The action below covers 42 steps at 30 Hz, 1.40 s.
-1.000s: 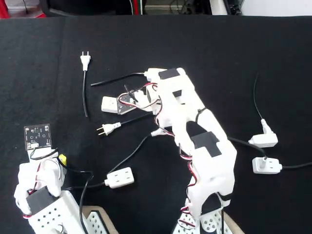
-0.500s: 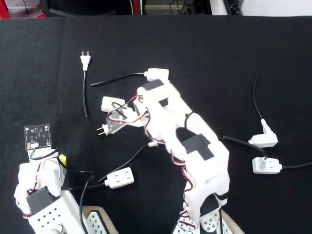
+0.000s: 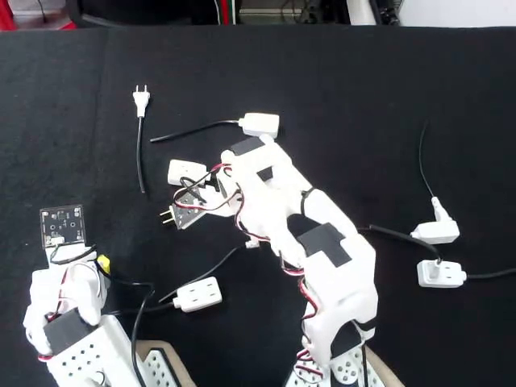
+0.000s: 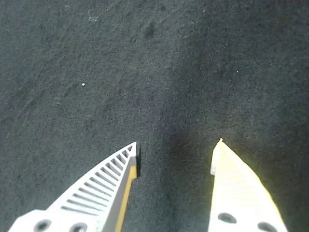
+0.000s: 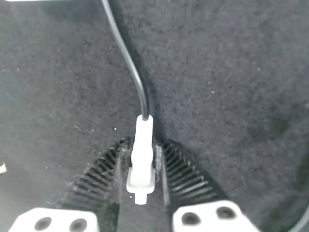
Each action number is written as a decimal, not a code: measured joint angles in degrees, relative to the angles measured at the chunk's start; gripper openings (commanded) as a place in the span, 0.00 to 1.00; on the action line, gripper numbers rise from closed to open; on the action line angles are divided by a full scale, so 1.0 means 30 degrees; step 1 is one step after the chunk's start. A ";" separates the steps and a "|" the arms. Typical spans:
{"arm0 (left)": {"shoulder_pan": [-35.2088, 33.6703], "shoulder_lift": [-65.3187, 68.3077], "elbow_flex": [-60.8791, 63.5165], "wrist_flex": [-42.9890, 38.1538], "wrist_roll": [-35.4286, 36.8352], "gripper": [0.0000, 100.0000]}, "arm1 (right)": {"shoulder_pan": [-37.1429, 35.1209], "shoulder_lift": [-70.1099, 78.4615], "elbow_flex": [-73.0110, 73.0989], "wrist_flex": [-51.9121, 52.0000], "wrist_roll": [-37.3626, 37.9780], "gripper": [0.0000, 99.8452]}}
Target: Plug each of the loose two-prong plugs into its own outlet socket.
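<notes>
My right gripper (image 5: 143, 145) is shut on a white two-prong plug (image 5: 141, 164), whose black cable (image 5: 128, 63) runs away over the cloth. From above, that gripper (image 3: 184, 210) sits mid-table with another plug's prongs (image 3: 166, 216) poking out to the left, just below a white outlet socket (image 3: 185, 172). Another loose plug (image 3: 141, 98) lies at the far left. More sockets lie at the back (image 3: 260, 124) and at the front (image 3: 199, 293). My left gripper (image 4: 177, 143) is open over bare black cloth; its arm (image 3: 68, 310) is folded at the front left corner.
On the right side lie two white sockets, close together, each with a black cable. Black cables cross the middle of the black tablecloth (image 3: 363, 89). A small circuit board (image 3: 62, 226) is fixed to the left arm's gripper.
The right arm moved a short way toward the front of the table. Its gripper has shut on the plug, which has shifted toward the front. The left arm stayed still.
</notes>
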 measured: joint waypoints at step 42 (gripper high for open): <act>0.8733 0.0000 -0.0117 -0.0469 0.0000 0.25 | 0.0967 -1.3304 -0.0879 -0.3341 -3.5311 0.01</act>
